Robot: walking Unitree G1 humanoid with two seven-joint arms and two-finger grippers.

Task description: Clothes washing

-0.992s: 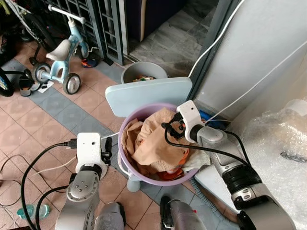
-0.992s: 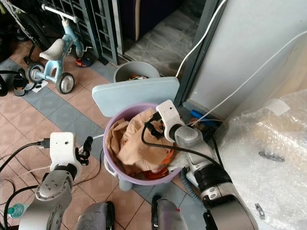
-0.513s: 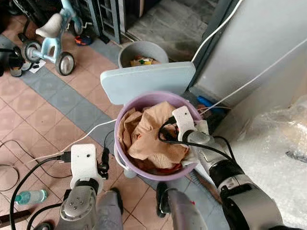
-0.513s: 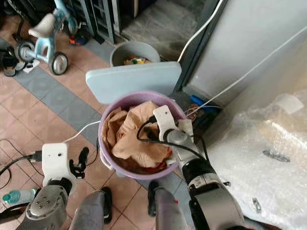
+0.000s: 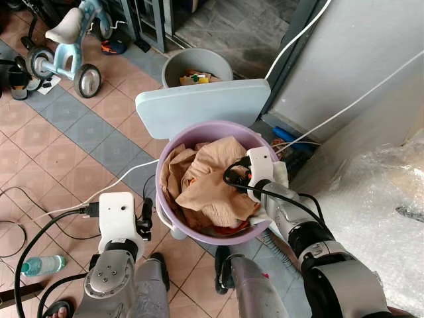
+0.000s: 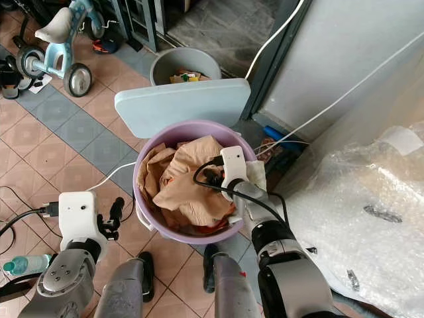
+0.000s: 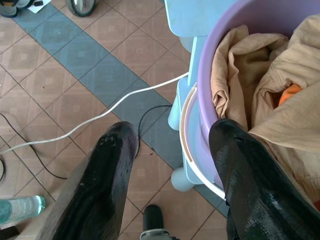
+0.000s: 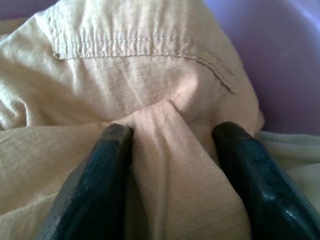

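A purple basin [image 5: 199,128] stands on a pale blue stool on the tiled floor, heaped with tan clothes [image 5: 205,189]; a bit of orange cloth [image 7: 289,93] shows underneath. My right gripper [image 5: 233,180] reaches into the basin from the right. It is open, its black fingers [image 8: 95,175] pressed into the tan cloth with a raised fold [image 8: 172,135] between them. My left gripper [image 5: 144,218] hangs open just outside the basin's left rim [image 7: 202,100], one finger over the rim and one over the floor.
A pale blue board [image 5: 202,106] leans behind the basin, with a grey bucket [image 5: 197,63] beyond it. A tricycle [image 5: 66,40] stands at the far left. White cable [image 5: 99,192] crosses the tiles. Bubble wrap [image 5: 391,199] lies to the right, a bottle [image 5: 40,265] lower left.
The camera has shifted. My right gripper has dropped from above the basin's right rim down onto the tan clothes. The left gripper stays beside the basin.
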